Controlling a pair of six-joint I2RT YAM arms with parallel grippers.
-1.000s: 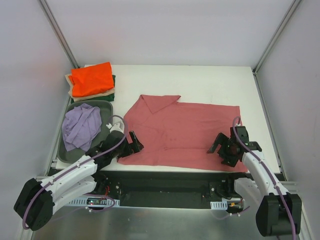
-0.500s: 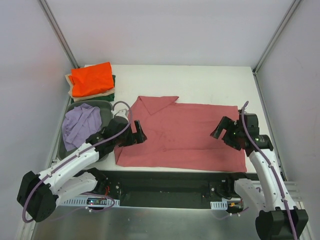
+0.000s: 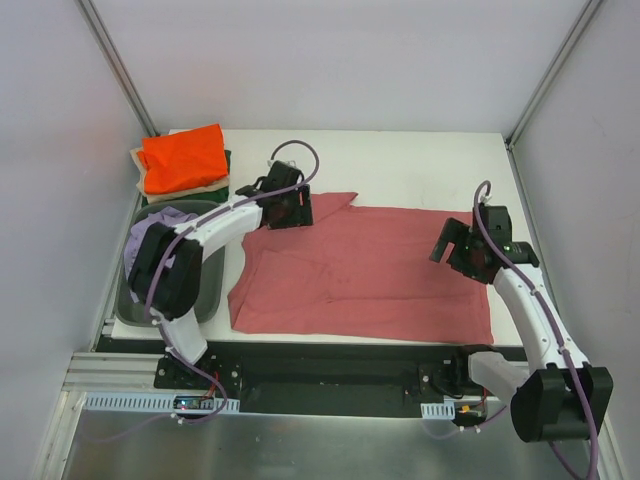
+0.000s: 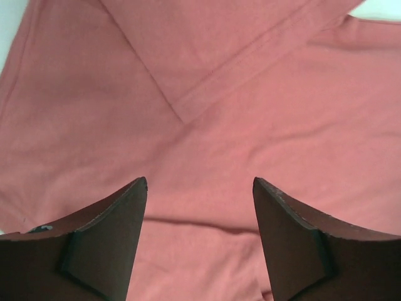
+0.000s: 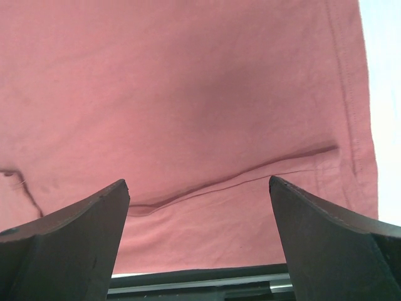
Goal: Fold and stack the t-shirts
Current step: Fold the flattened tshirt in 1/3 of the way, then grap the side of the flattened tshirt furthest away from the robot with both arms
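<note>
Left pincer (image 3: 289, 208), jaws apart, hovers over far corner of dusty rose-red cloth t-shirt (image 3: 370, 280); right pincer (image 3: 448, 248) wide, empty. Best: pinch both edges evenly.

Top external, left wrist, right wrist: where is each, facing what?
Top external: above, behind the robot, looking down on the white table, left arm, right arm, flat dusty rose-red cloth t-shirt.
Left wrist: on the left gripper, facing the shirt's folded-over flap; jaws open.
Right wrist: on the right gripper, facing the shirt's hemmed right edge; jaws open.
Shared: the shirt, all three.
</note>
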